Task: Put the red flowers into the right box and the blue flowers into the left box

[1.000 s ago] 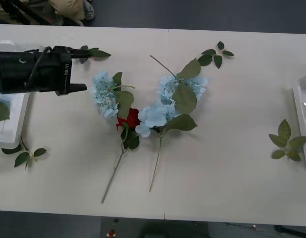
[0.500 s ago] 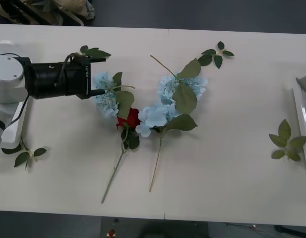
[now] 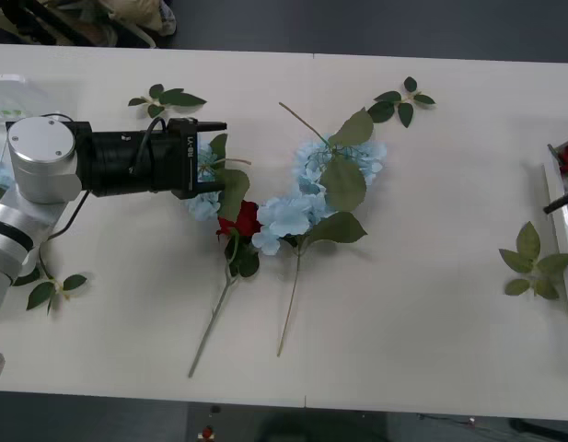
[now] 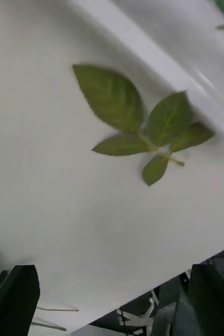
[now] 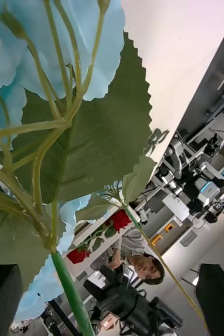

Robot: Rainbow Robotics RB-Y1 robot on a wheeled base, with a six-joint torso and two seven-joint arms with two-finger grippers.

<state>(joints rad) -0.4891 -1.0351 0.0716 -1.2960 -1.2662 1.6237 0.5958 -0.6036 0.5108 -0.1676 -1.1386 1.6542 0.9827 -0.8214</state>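
Pale sky-blue flowers (image 3: 293,214), fluffy clusters with broad green leaves, lie in a curved heap at the middle of the white worktop (image 3: 422,304), with one red flower (image 3: 242,219), a small deep-red bloom, tucked among them. The red flower's thin stem runs long and straight from the bloom toward the near edge, slanting to the left; a second stem beside it runs almost parallel. The left tool (image 3: 214,158) lies level over the leftmost blue cluster, pointing right. Its wrist camera shows its two dark fingers (image 5: 1,294) set wide apart, with blue petals, a toothed leaf (image 5: 91,147) and a green stem between them but nothing clamped. The right tool (image 4: 112,302), in its own wrist camera, is spread open and empty above a loose leaf sprig (image 4: 143,131) next to the rim of the right box (image 4: 159,58). From the front, that box (image 3: 557,198) sits at the worktop's right edge with a red bloom inside, and the left box (image 3: 26,244) peeks out behind the left arm
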